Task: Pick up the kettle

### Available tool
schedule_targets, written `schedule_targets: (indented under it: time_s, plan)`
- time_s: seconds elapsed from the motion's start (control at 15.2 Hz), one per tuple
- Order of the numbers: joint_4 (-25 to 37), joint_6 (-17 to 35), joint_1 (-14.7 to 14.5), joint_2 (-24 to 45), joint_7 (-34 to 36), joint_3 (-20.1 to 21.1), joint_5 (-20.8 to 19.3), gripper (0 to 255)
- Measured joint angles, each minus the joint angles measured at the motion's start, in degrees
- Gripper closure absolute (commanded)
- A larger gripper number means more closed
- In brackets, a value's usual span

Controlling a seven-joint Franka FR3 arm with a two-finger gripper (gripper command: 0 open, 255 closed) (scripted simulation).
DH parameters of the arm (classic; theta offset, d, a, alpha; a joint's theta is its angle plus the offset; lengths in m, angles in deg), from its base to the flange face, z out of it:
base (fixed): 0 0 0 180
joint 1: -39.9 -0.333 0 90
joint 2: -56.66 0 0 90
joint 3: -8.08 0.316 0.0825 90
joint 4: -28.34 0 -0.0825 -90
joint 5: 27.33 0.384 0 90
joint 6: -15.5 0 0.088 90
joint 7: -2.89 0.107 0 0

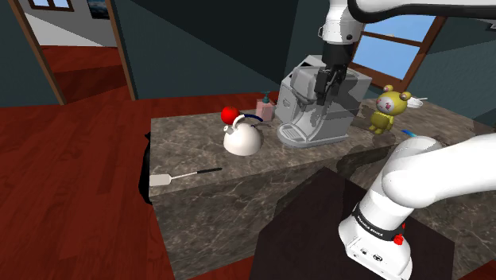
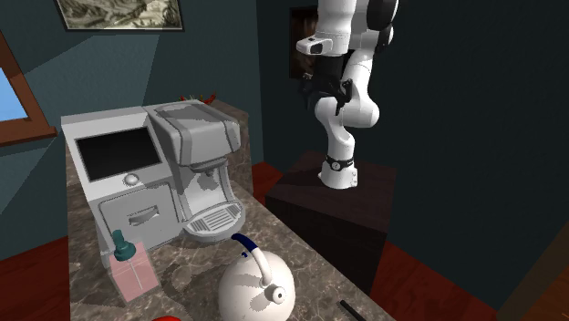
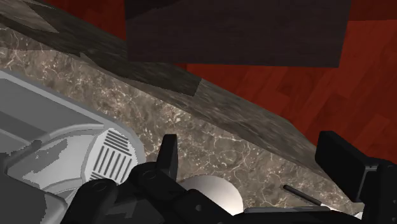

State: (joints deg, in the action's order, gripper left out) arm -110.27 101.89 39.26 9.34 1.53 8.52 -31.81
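The kettle (image 1: 242,141) is white and round, with a blue handle, and stands on the marble counter (image 1: 199,199) left of the coffee machine in the shoulder view. It also sits at the front of the second exterior view as the kettle (image 2: 255,292). My black gripper (image 1: 328,94) hangs high over the coffee machine, well above and to the right of the kettle. In the wrist view the gripper (image 3: 254,156) is open, its fingers (image 3: 167,153) wide apart, and the kettle's white dome (image 3: 213,191) lies far below between them, untouched.
A grey coffee machine (image 1: 318,111) stands right under the hand. A pink soap dispenser (image 1: 266,109) sits behind the kettle, a yellow teddy (image 1: 387,109) to the right, and a white spatula (image 1: 184,175) near the counter's front edge. The dark stand (image 2: 337,210) borders the counter.
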Motion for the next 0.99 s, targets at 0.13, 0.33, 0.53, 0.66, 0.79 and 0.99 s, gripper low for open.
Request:
schedule_targets:
  time_s: [0.13, 0.33, 0.53, 0.66, 0.79, 0.99]
  plan:
    - [0.10, 0.85, -0.11, 0.84, -1.05, -0.57, -0.48, 0]
    - [0.08, 5.31, -0.91, 4.53, -6.40, -3.10, -2.49, 0]
    - [-0.16, 11.06, -1.72, 9.03, -12.85, -6.24, -4.64, 0]
    - [0.55, 14.33, -2.64, 12.34, -16.59, -7.63, -5.34, 0]
    - [1.69, 18.19, -3.45, 16.63, -20.66, -9.36, -5.98, 0]
    - [3.94, 22.92, -4.64, 22.53, -26.94, -11.65, -6.35, 0]
